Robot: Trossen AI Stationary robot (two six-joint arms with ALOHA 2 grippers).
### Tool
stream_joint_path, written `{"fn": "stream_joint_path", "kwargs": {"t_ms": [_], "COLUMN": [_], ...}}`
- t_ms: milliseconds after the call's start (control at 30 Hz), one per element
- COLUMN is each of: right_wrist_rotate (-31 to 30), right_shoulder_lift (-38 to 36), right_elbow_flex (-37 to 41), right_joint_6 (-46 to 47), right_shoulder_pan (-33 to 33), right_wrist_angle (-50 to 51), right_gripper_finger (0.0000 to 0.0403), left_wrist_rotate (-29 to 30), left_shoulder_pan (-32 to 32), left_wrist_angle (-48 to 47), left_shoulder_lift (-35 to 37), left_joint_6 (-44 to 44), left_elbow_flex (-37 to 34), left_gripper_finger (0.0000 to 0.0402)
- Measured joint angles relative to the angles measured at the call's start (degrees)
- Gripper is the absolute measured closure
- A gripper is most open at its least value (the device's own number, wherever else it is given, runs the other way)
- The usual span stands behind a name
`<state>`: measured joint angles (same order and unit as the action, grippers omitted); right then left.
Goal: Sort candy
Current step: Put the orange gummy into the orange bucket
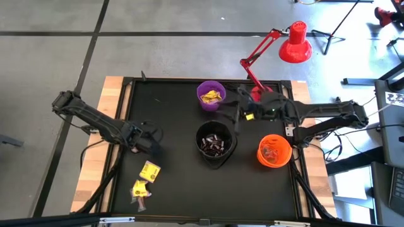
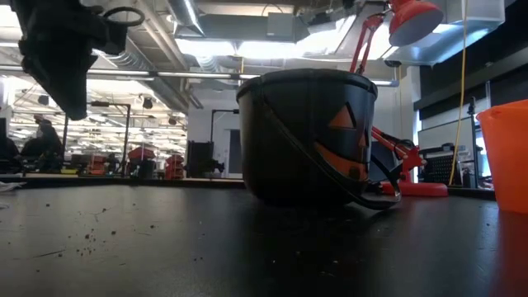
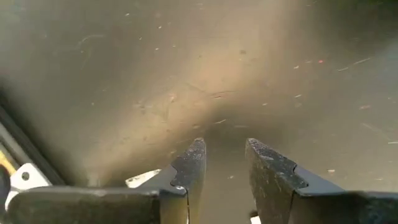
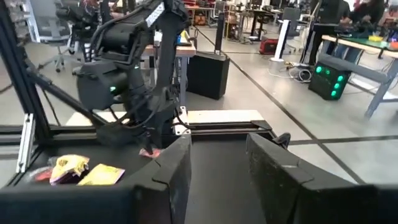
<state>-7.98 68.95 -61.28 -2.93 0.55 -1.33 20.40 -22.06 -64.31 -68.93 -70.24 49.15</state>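
Observation:
Two small clusters of candy lie on the black table near its near-left corner: a yellow piece (image 1: 149, 170) and a yellow piece with reddish bits (image 1: 140, 189); the right wrist view shows them far off (image 4: 81, 171). My left gripper (image 1: 150, 139) (image 3: 224, 155) hovers open over bare table just beyond them, fingers pointing down and empty. My right gripper (image 1: 239, 106) (image 4: 219, 155) is open and empty beside the purple bowl (image 1: 211, 94), pointing level toward the table's left. The purple bowl holds yellow candy, the black bowl (image 1: 216, 142) dark candy.
The orange bowl (image 1: 274, 151) stands right of the black bowl, near the right arm. A red desk lamp (image 1: 287, 44) rises from the far right corner. In the low view the black bowl (image 2: 309, 136) fills the middle, with the left gripper (image 2: 62, 66) above the table.

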Motion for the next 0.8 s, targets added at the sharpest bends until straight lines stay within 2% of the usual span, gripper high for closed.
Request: {"fn": "stream_joint_path", "kwargs": {"t_ms": [200,567,800], "right_wrist_rotate": [-0.48,-0.49,-1.58], "right_shoulder_lift": [0.31,0.31,0.31], "right_elbow_flex": [0.0,0.0,0.02], "right_joint_6": [-2.29,-4.9,-4.63], "right_shoulder_pan": [2.17,2.08,2.06], "right_wrist_angle": [0.57,1.63,1.38], "right_gripper_finger": [0.0253,0.0253,0.0253], "left_wrist_rotate": [-2.13,-8.33,-11.71], "left_shoulder_pan": [0.07,0.11,0.61], "left_wrist_angle": [0.84,0.6,6.62], "left_shoulder_lift": [-0.04,-0.04,-0.07], "left_joint_6": [-1.49,-8.02,-12.23], "left_elbow_flex": [-4.27,-12.54,-17.57], "left_gripper_finger": [0.029,0.021,0.0197]}}
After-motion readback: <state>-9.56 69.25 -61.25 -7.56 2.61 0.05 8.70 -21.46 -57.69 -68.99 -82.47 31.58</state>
